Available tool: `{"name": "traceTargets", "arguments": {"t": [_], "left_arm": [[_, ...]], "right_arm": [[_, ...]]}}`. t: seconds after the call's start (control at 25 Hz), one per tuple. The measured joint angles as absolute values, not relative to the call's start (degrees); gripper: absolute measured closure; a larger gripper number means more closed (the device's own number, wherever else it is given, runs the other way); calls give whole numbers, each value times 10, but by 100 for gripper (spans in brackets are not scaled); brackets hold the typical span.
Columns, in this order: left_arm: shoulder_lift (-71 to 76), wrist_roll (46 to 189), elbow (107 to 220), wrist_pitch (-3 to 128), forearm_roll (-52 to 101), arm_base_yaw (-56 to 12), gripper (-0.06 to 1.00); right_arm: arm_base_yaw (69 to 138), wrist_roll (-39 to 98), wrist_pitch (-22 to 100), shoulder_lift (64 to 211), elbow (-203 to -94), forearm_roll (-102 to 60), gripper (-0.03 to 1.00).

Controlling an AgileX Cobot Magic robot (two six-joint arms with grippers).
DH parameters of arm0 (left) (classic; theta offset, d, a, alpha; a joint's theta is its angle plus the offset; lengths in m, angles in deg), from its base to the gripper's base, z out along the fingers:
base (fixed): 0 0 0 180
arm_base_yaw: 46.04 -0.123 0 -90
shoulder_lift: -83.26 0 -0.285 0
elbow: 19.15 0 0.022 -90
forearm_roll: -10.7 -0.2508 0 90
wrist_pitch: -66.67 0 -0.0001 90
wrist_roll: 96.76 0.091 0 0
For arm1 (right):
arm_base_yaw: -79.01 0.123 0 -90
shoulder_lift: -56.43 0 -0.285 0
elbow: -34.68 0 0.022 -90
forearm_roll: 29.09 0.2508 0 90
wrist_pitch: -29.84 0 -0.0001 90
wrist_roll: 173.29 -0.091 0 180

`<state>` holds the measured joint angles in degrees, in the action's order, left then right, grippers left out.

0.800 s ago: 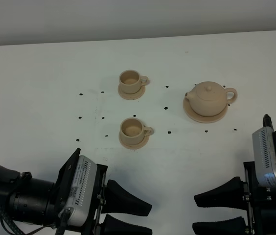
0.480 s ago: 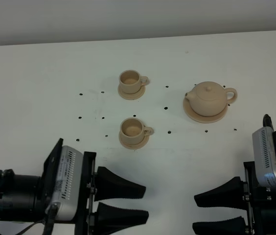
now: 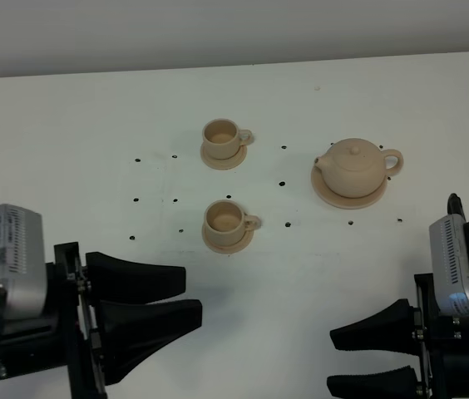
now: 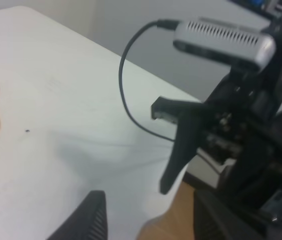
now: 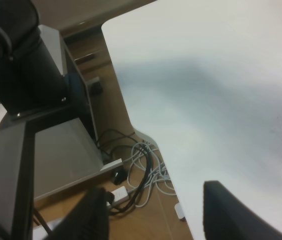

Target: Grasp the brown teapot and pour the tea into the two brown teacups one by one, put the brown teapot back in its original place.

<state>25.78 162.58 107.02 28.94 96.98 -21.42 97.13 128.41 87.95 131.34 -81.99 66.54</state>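
Left hand point(image 3: 191, 295) has swung back since 0.8 s ago, away from the right hand point(image 3: 334, 362). Its grey wrist camera housing point(image 3: 10, 253) has gone back with it. Its black fingers now lie level, pointing across the white bench point(image 3: 68, 150). Right hand: same pose in all three frames. Crockery hasn't shifted either.

Left hand: fingers spread, nothing between them; the left wrist view shows a wide gap. Right hand: also spread and empty.

Squat round tan ceramic teapot point(image 3: 351, 169), lid on, sits on the flat round tan saucer plate point(image 3: 328, 194). It is beyond the right hand and well apart from its fingertips, spout turned toward the cups.

Two small tan ceramic teacups, each on its own small saucer. Near cup point(image 3: 225, 219) is the piece closest to the left hand, beyond its fingertips and not touching. Far cup point(image 3: 220, 133) stands further out past the near one. Left wrist view catches only part of the teapot, plus the right arm.
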Motion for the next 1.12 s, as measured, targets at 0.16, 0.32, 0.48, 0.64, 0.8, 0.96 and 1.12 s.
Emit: {"name": "traceTargets", "arguments": {"t": [0.16, 0.32, 0.48, 0.64, 0.8, 0.96, 1.12], "left_arm": [[306, 1430, 1111, 285, 834, -214, 52], [331, 1221, 1160, 235, 645, -214, 52], [341, 1054, 1199, 160, 469, -214, 52], [351, 922, 1210, 96, 332, -214, 52], [361, 832, 1210, 47, 225, -214, 52], [382, 759, 1210, 10, 142, -214, 52], [419, 720, 1210, -15, 89, -214, 52]], "right_arm": [[971, 1284, 879, 1313, -820, 665, 55], [971, 1284, 879, 1313, -820, 665, 55], [971, 1284, 874, 1313, -820, 665, 55], [971, 1284, 869, 1313, -820, 667, 55], [971, 1283, 857, 1313, -820, 683, 55], [971, 1282, 828, 1313, -820, 696, 55], [971, 1281, 812, 1313, -820, 703, 55]]}}
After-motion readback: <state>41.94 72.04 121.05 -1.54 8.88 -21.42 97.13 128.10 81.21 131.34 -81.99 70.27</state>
